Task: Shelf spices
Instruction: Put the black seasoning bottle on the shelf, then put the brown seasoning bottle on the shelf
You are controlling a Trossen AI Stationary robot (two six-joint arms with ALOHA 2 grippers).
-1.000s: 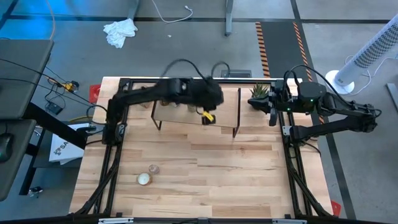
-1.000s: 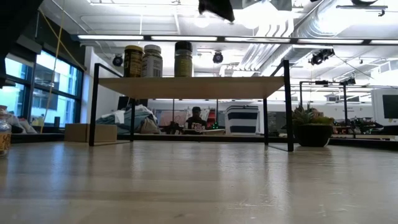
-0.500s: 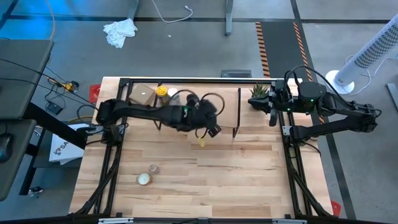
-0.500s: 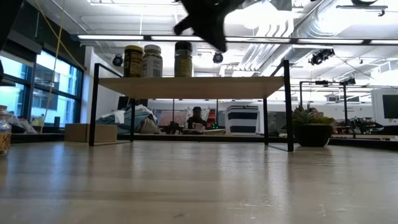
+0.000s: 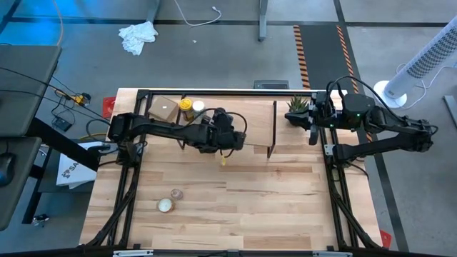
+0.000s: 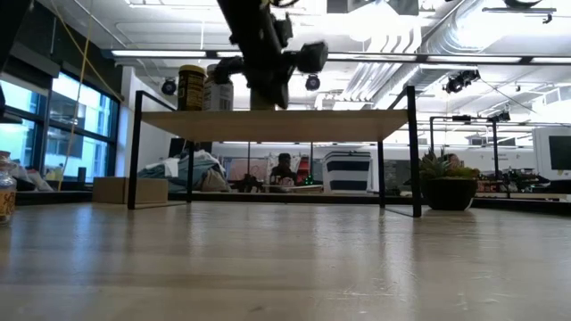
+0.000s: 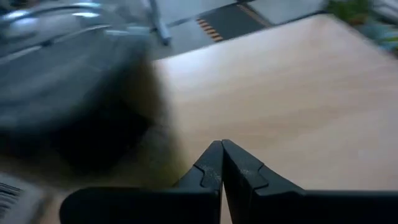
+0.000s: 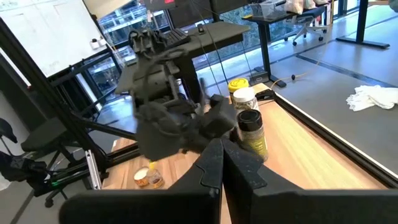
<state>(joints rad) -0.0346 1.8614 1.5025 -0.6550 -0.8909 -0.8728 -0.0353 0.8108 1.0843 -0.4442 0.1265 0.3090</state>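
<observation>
Over the shelf [image 5: 246, 123] front edge | left gripper [image 5: 223, 158] pinched closed, nothing in it | three spice jars [image 6: 203, 87] already up top | last jar [image 5: 165, 205] stands upright near the table's front-left, left arm way closer | right gripper [image 8: 222, 163] closed, empty, parked by the plant [image 5: 297, 106]

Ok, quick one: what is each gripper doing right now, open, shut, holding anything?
Left gripper: shut, empty, above the shelf near its front edge.
Right gripper: shut, empty, parked at the table's right edge.
</observation>
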